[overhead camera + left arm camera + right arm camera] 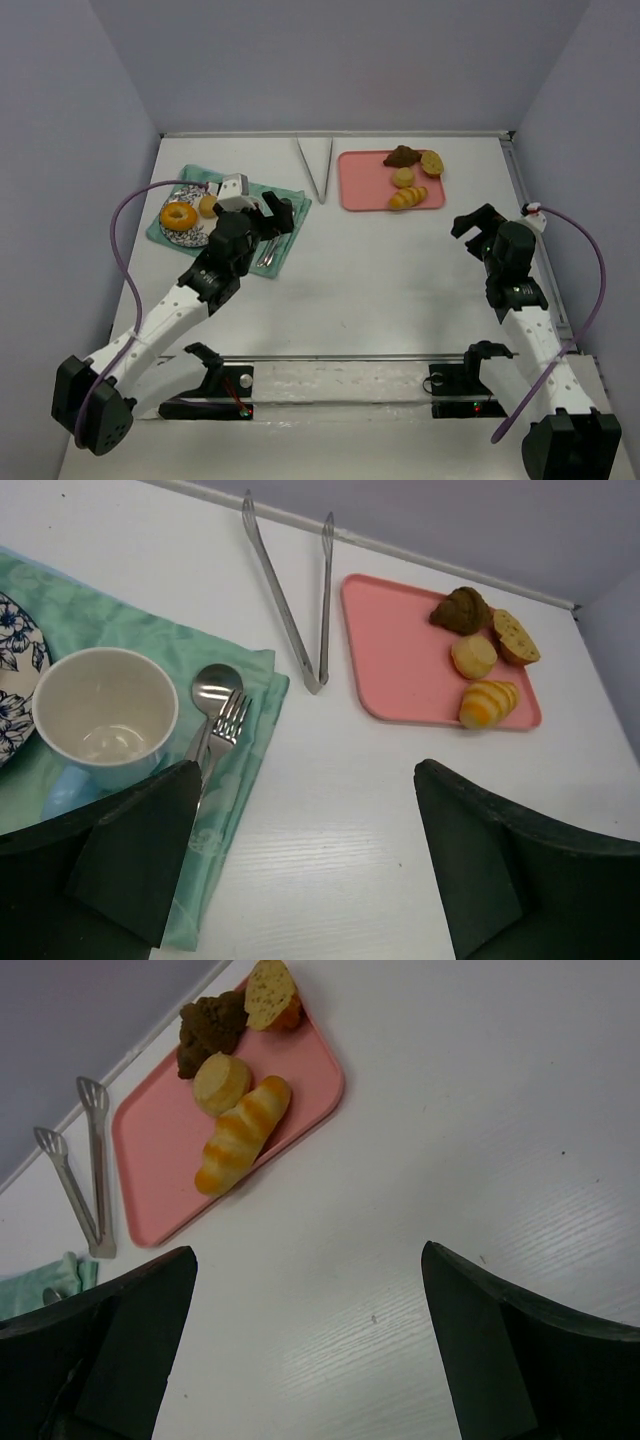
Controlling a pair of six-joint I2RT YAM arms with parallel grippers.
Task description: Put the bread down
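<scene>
Both grippers empty, jaws spread wide. Left gripper (278,212) hangs over the right part of the green placemat (190,172) near the far-left corner of the table (380,290). Right gripper (474,235) is near the right edge, over bare table, well apart from the tray.

Bread: four pieces on the pink tray (360,190) at the far edge, right of centre:
- dark brown piece (402,156), at the far side of the tray
- cut roll (432,162), just beside the dark piece
- round bun (403,178), in the middle
- striped long roll (407,198), nearest

Placemat holds a floral plate (172,234) with a donut (180,216) and a small bun (208,206) on it. Left wrist view shows a white cup (105,715), apparently empty, then a spoon (215,688) and fork (228,725) lying side by side on the mat's right edge. Metal tongs (318,165) lie at the far edge, between placemat and tray, touching neither.
</scene>
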